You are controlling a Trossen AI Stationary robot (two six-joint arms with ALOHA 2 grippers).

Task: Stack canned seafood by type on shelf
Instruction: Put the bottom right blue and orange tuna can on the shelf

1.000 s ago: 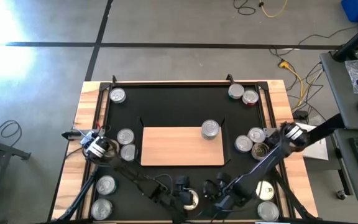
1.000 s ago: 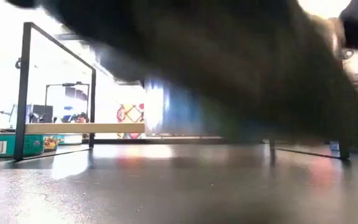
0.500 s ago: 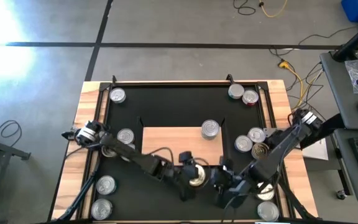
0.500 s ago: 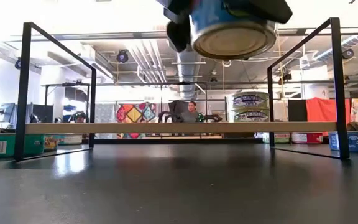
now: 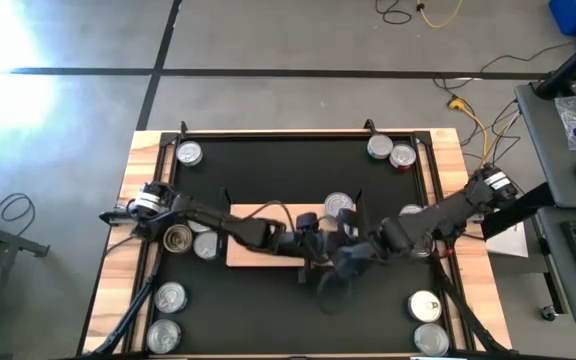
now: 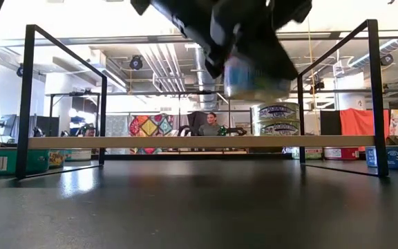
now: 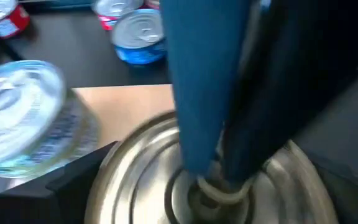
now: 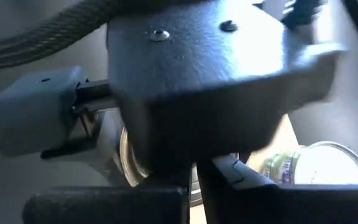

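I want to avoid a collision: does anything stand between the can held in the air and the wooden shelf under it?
Nothing visible lies between the held can and the shelf below it. The left gripper holds it, the shut right gripper is at its lid, and a stack of two cans stands on the shelf beside.

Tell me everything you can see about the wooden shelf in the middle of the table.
The shelf is a flat rectangular board of light wood, carried on thin black metal frame ends that rise above it in the low view. It stands level on the black mat, mid-table. A stack of two cans sits on its far right corner. Both arms reach over its near right part, hiding some of the board.
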